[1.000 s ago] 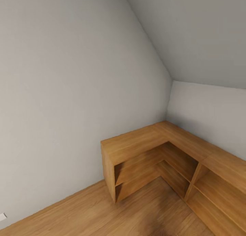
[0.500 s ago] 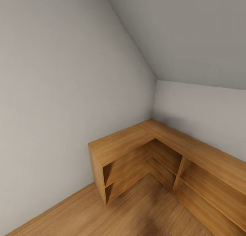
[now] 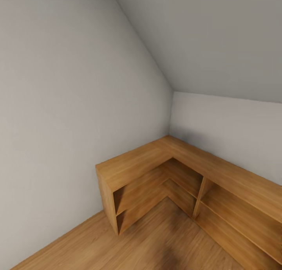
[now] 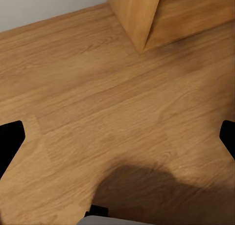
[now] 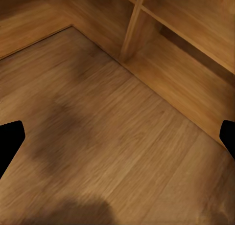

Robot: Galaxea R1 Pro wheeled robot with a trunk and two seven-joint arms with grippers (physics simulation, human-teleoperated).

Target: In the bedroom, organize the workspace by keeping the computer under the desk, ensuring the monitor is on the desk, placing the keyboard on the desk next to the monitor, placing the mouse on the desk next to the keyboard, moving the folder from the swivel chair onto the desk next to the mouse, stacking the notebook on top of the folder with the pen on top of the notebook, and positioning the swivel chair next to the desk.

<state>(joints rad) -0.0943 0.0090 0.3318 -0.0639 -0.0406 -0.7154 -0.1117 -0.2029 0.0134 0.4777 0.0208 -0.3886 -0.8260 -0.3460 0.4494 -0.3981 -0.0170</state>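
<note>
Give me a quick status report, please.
Both grippers open, empty, over wooden floor. No task items in sight. Facing L-shaped wooden shelf unit in grey-walled corner.

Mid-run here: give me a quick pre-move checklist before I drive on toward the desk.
1. Task items in sight: not ok, I see a wooden corner shelf unit, grey walls and wood floor.
2. Left gripper empty: ok, fingers spread, bare floor between.
3. Right gripper empty: ok, fingers spread.
4. Space ahead: not ok, shelf unit and corner block the way.
5. Path behind: cannot tell.
</note>
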